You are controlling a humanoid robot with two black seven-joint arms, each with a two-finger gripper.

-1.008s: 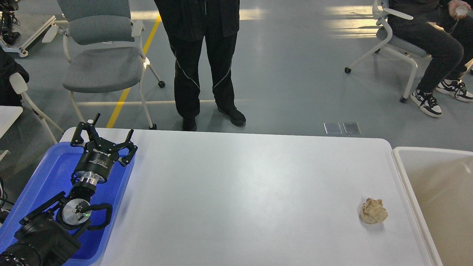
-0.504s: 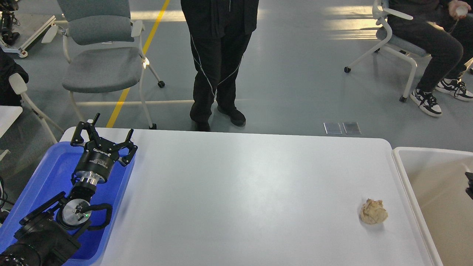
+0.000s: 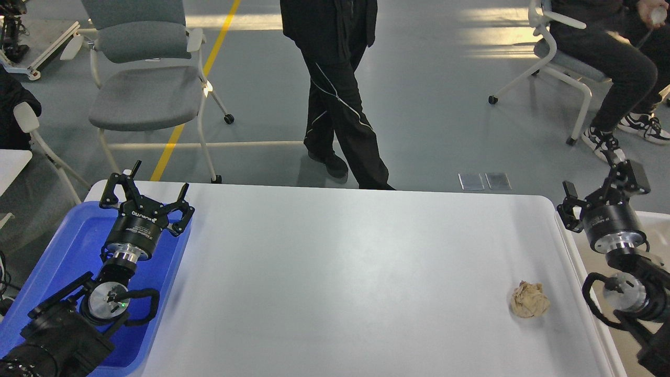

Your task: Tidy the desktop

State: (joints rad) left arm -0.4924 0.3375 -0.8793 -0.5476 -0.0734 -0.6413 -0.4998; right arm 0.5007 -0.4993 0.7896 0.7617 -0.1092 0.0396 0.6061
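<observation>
Large smooth white rectangular desktop [image 3: 335, 262] with rounded corners fills the middle of the head view. One crumpled beige paper ball [image 3: 529, 299] sits on it near the right edge, toward the near side. Blue plastic tray [image 3: 78, 246] at the desktop's left end; off-white bin [image 3: 651, 225] just beside the right end. Left gripper [image 3: 144, 191] hangs over the tray's far right corner, fingers spread wide apart, holding nothing. Right gripper [image 3: 602, 188] is above the bin's far left corner at the desktop's right edge, fingers apart, empty, well apart from the paper ball. Beyond the desktop: grey office chair [image 3: 141, 89], standing person in black [image 3: 340, 94], seated person [image 3: 612, 57] at far right.
</observation>
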